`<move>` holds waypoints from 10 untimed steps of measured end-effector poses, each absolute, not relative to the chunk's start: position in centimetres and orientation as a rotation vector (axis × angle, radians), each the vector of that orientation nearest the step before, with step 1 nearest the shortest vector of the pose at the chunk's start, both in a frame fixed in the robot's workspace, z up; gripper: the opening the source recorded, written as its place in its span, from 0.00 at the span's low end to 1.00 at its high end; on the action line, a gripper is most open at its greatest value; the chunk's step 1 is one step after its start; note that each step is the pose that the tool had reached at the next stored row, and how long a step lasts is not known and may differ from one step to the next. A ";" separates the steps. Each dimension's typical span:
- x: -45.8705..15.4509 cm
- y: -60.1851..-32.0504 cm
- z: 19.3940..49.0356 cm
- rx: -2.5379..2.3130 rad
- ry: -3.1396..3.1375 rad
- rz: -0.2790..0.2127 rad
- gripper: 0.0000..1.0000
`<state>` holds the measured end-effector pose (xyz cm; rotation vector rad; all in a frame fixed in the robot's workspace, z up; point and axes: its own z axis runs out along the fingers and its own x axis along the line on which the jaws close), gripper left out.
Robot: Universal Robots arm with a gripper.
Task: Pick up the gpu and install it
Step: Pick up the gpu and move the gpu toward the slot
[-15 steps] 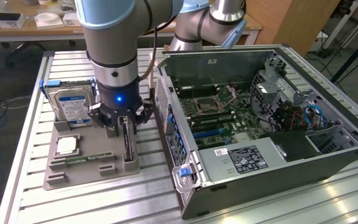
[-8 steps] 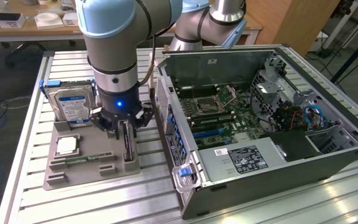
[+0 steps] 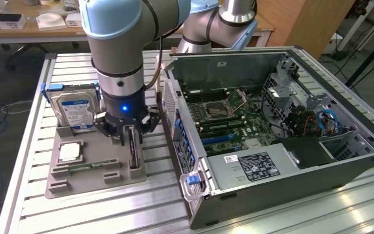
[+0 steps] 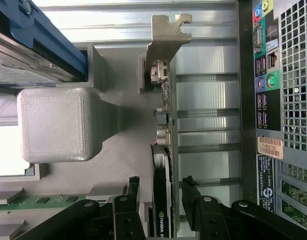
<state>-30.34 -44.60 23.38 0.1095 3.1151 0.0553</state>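
A holder tray lay on the table in the exterior view's lower left, the computer case just to its right. On the tray the hard drive stood at the back and the gpu on edge along the right side, between the fingers of the gripper.

Hand spread, straddling gpu standing on edge in grey tray; hard drive upright at tray's back end.
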 end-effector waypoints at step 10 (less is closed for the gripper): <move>-30.4 -44.6 23.6 0.110 3.116 0.058 0.47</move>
